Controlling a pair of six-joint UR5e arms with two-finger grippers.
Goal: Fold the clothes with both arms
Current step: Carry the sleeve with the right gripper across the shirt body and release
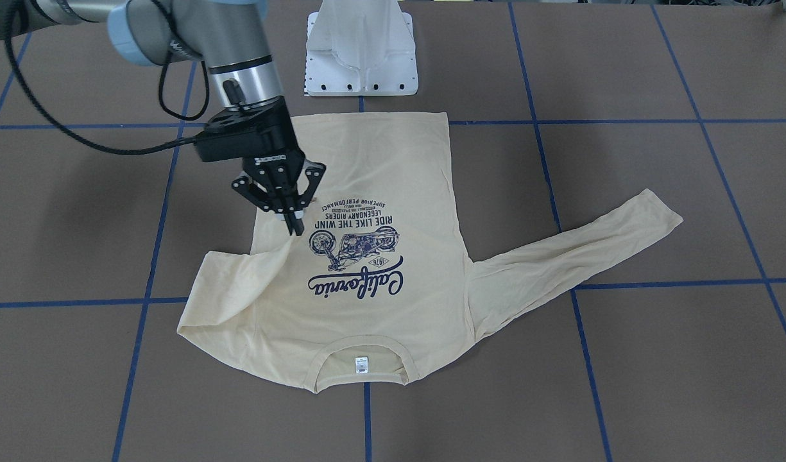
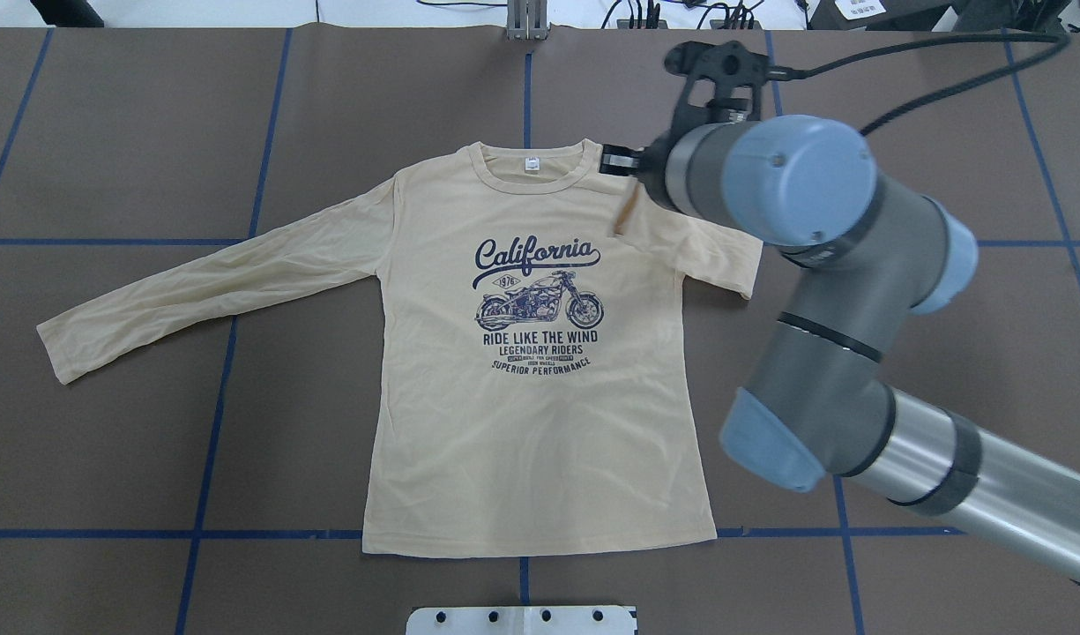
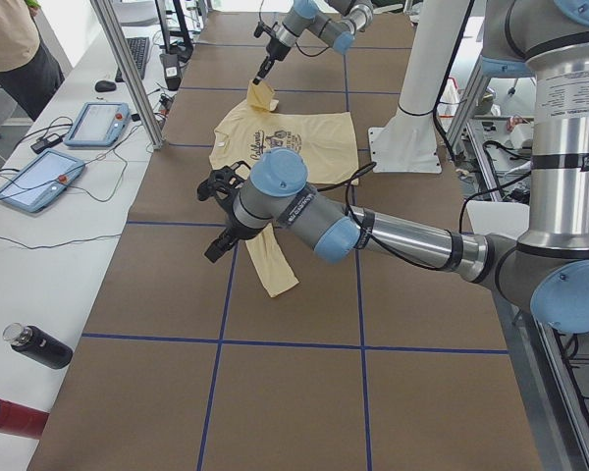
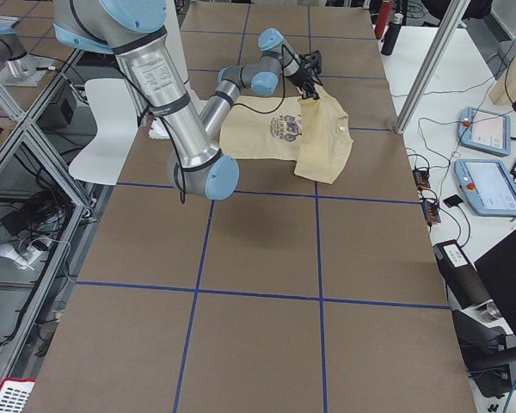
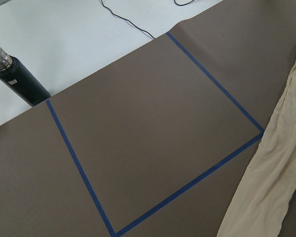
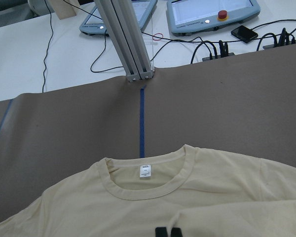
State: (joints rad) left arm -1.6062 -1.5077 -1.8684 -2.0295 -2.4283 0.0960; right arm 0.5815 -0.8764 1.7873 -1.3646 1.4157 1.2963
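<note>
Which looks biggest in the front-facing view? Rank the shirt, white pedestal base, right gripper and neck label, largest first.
1. shirt
2-3. white pedestal base and right gripper: these look alike. The gripper is raised nearer the camera and the base is cropped, so they are left unranked.
4. neck label

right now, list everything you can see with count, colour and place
table: 1, brown, blue tape grid
shirt: 1, cream, on table, one sleeve held over its front
base: 1, white, table's robot edge
black bottle: 1, white bench
red bottle: 1, beside it
tablets: 2, grey-blue, same bench
post: 1, silver, table's far edge
person: 1, partly seen, bench's end
left arm: 1, silver-grey, by spread sleeve; left gripper black, state unclear
right arm: 1, silver-grey; right gripper black, shut on sleeve cuff
</note>
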